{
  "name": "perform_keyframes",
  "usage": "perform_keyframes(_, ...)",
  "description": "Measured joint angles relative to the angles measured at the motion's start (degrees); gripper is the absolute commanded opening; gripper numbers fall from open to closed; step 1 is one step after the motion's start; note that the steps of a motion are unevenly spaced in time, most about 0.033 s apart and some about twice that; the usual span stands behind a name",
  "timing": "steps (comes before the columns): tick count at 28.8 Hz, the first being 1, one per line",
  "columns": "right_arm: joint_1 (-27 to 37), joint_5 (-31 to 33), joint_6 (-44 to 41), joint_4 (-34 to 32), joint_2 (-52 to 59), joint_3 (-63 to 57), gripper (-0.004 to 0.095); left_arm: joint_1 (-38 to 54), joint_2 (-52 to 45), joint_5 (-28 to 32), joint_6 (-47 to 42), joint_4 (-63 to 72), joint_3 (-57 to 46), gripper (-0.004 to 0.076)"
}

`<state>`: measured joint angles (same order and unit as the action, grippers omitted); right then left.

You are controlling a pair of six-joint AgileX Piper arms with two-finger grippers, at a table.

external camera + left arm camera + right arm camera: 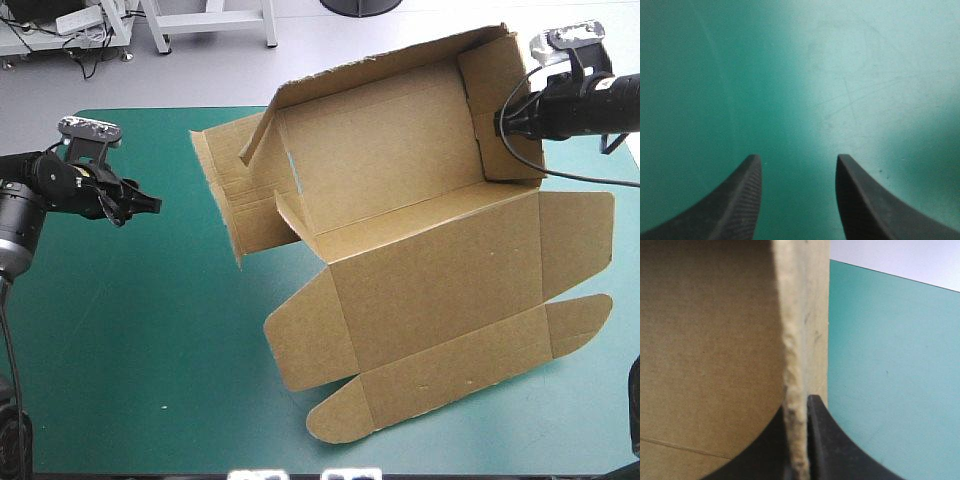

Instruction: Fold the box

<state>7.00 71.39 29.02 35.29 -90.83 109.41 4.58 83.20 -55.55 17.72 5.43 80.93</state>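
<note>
The brown box (420,230) lies across the middle and right of the table, its far walls raised into a tray shape and its lid and flaps flat toward the near edge. My right gripper (500,125) is at the box's right end wall, shut on that wall. In the right wrist view the board's edge (795,390) runs up between the two black fingers (822,440), which press on it from both sides. My left gripper (145,205) hovers at the table's left side, well clear of the box, open over bare teal-green cover (800,100).
The box's left flaps (235,190) stick out loosely toward the left gripper. Teal-green cover (130,330) lies bare at the near left. The table's far edge runs just behind the raised back wall.
</note>
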Motion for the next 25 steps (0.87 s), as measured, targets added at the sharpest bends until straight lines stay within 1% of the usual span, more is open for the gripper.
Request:
perform_keyframes(4, 0.0, 0.0, 0.7, 2.33, 0.0, 0.0, -0.002, 3.83, 3.79, -0.13, 7.15, 12.6, 0.0, 0.034)
perform_keyframes(8, 0.0, 0.0, 0.7, 3.12, 0.0, 0.0, -0.002, 6.19, 6.69, -2.65, 17.87, 29.17, 0.0, 0.034)
perform_keyframes(10, 0.0, 0.0, 0.9, 3.13, 0.0, 0.0, -0.002, 6.54, 7.66, -4.21, 21.9, 35.01, 0.0, 0.034)
perform_keyframes(13, 0.0, 0.0, 0.89, 3.19, 0.0, 0.0, -0.002, 6.67, 8.32, -7.51, 27.32, 42.32, 0.0, 0.034)
perform_keyframes(16, 0.0, 0.0, 0.93, 3.45, 0.0, 0.0, -0.002, 6.67, 8.59, -12.75, 32.24, 50.84, 0.0, 0.034)
perform_keyframes(19, 0.0, 0.0, 0.93, 4.14, 0.0, 0.0, -0.002, 6.67, 8.59, -13.9, 33.78, 54.53, 0.04, 0.034)
perform_keyframes(25, 0.0, 0.0, 1.42, 5.44, 0.0, 0.0, -0.002, 6.67, 8.59, -13.92, 35.48, 59.34, 0.04, 0.034)
